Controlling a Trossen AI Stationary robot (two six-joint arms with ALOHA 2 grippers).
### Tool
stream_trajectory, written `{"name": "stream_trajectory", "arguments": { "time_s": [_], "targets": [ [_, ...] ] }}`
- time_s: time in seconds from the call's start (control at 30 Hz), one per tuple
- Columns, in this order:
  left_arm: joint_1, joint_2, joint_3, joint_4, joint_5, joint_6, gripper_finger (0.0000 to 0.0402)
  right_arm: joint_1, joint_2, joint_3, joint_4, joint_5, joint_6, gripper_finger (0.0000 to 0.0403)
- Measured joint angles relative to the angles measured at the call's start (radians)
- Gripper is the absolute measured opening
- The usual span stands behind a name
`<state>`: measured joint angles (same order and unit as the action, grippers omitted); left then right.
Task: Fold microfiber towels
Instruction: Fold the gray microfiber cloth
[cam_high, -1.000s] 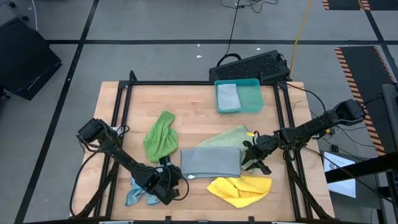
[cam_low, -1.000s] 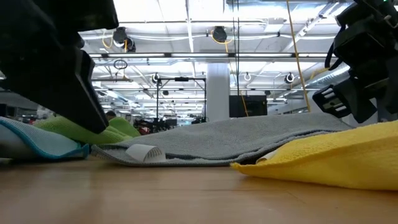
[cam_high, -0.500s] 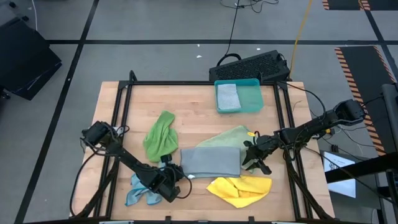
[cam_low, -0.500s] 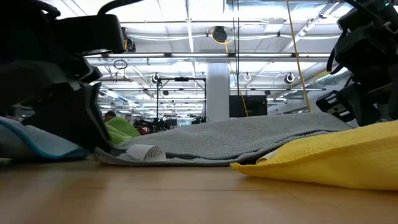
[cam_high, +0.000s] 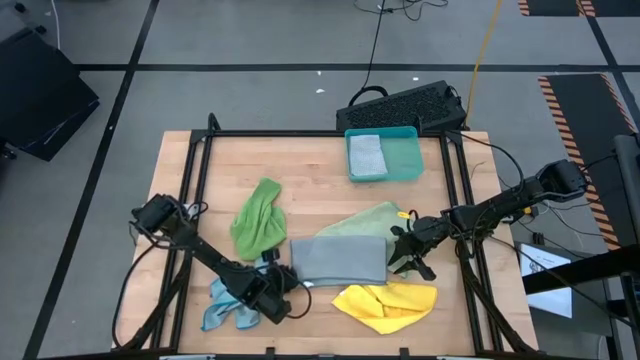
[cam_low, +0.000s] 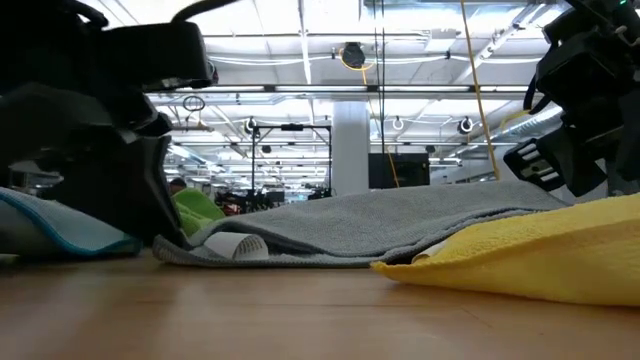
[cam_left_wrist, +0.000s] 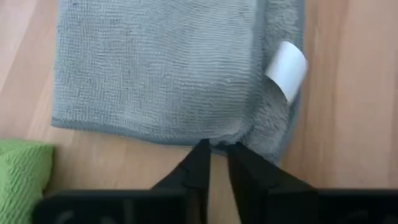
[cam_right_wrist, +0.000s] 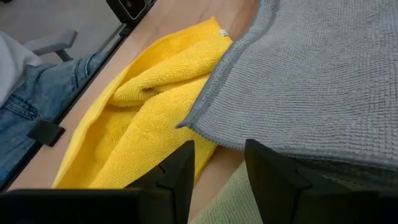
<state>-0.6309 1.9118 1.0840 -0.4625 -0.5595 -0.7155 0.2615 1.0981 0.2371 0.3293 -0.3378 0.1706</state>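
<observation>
Wooden desk (cam_high: 310, 155) under bright ceiling lights, towels scattered across it. We see the left pincer (cam_left_wrist: 216, 149) low at the near edge of the folded grey microfiber towel (cam_high: 338, 260), fingers narrowed on that hem beside its white label (cam_left_wrist: 286, 67). Just beside this pincer lies the crumpled light blue towel (cam_high: 222, 308); the bright green towel (cam_high: 258, 219) sits a little beyond. We note the right pincer (cam_right_wrist: 216, 163) at the grey towel's opposite edge, fingers partly apart, gripping nothing, with the rumpled yellow towel (cam_high: 387, 304) beside it and the pale green towel (cam_high: 369, 216) tucked under the grey one.
</observation>
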Motion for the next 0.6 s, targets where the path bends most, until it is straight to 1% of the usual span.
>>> {"name": "stream_trajectory", "arguments": {
  "time_s": [0.13, 0.2, 0.27, 0.37, 0.5, 0.6],
  "targets": [
    [-0.014, 0.0, 0.0, 0.0, -0.041, 0.007, 0.0118, 0.0, 0.0, 0.0, 0.001, 0.0, 0.0, 0.0132],
    [-0.019, 0.0, 0.0, 0.001, -0.059, 0.007, 0.0129, 0.0, 0.0, 0.0, 0.001, -0.001, 0.0, 0.0132],
    [-0.02, 0.0, 0.0, 0.002, -0.062, 0.009, 0.0129, 0.0, 0.0, 0.0, 0.001, -0.003, 0.0, 0.0132],
    [-0.02, 0.0, 0.0, 0.025, -0.062, 0.028, 0.0108, 0.0, 0.0, 0.0, 0.001, -0.003, 0.0, 0.0132],
    [-0.013, 0.0, 0.0, 0.079, -0.053, 0.088, 0.0062, 0.0, 0.0, 0.0, 0.001, -0.003, -0.001, 0.0132],
    [-0.002, -0.001, 0.0, 0.095, -0.009, 0.108, 0.0026, 0.0, 0.0, 0.0, 0.001, -0.003, -0.001, 0.0132]
  ]
}}
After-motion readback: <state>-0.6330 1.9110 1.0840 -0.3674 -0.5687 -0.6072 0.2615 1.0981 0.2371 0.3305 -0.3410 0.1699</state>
